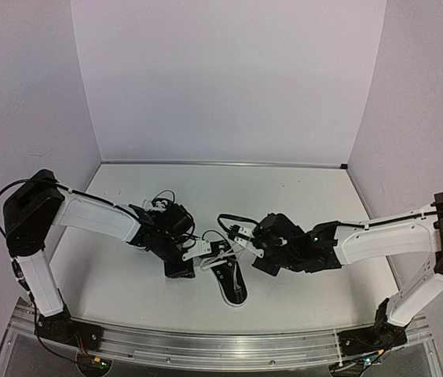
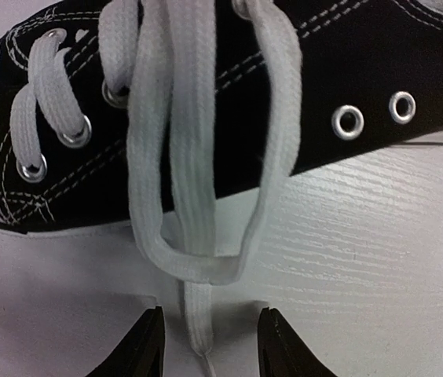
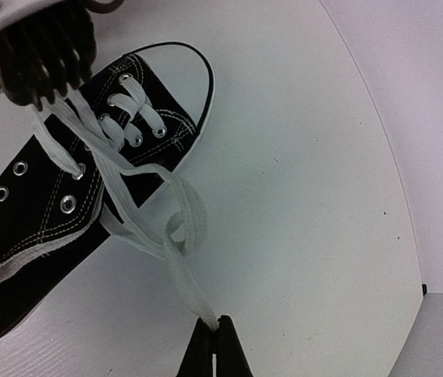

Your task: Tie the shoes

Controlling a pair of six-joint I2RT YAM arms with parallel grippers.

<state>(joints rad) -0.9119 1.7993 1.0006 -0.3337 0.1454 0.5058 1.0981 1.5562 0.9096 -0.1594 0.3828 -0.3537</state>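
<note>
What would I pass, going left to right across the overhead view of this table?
In order: left arm → left gripper → black shoe → right arm. The right gripper, pinching a lace, overlaps the shoe sideways, so it is left out.
</note>
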